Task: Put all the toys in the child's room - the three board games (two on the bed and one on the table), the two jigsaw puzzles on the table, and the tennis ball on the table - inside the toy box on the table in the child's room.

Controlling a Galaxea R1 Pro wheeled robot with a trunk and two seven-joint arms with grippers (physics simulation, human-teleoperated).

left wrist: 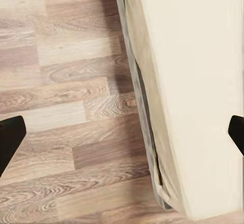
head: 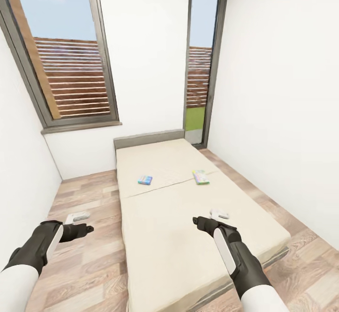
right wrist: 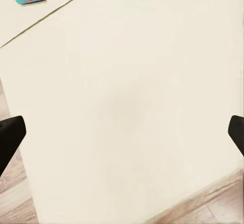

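On the bed [head: 188, 236], toward twelve o'clock, lie two board games: the small blue one [head: 145, 179] and, at its three o'clock, the green-edged one [head: 200, 176], well apart. The left gripper [head: 77, 217] hangs over floor, the right gripper [head: 220, 215] over mattress; both empty, fingers spread wide.

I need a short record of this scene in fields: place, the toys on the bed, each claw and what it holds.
place: narrow room with wooden floor, two windows, white walls
bed: beige mattress, grey headboard, lies ahead of the robot
blue board game: flat on the mattress, toward the headboard, left part
green-edged board game: flat on the mattress, right of the blue one, apart from it
left claw: open, empty, over the floor beside the bed
right claw: open, empty, over the mattress
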